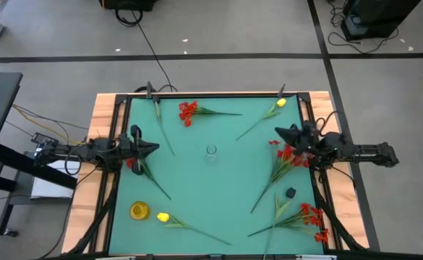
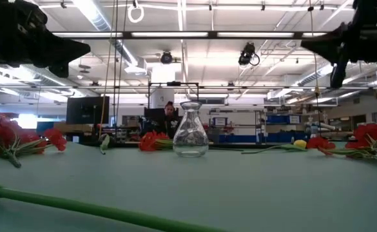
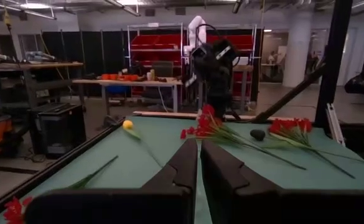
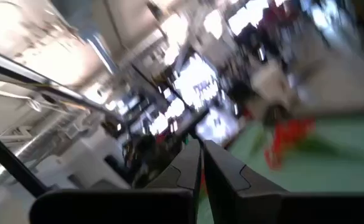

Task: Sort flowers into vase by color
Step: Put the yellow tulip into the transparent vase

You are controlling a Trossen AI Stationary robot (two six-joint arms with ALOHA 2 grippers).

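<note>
High view: flowers scattered flat on green table [image 1: 218,202] — red sprig [image 1: 189,112] near far edge, yellow one [image 1: 278,107] far right, red bunch [image 1: 291,155] under right arm, red sprig [image 1: 311,215] near right corner, yellow sprig [image 1: 164,217] near left beside yellow vase [image 1: 139,210]. Clear glass vase [image 1: 211,152] upright mid-table, holding nothing. Left gripper [image 1: 153,147] at left side above the table, fingers closed, holding nothing. Right gripper [image 1: 280,133] above red bunch, fingers closed, holding nothing visible. Small dark object [image 1: 291,193] on mat at right.

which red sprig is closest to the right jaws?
The red sprig by the table's right edge, its blossoms directly beside the right gripper. The other red sprigs lie at the far edge, near right corner and left edge.
</note>
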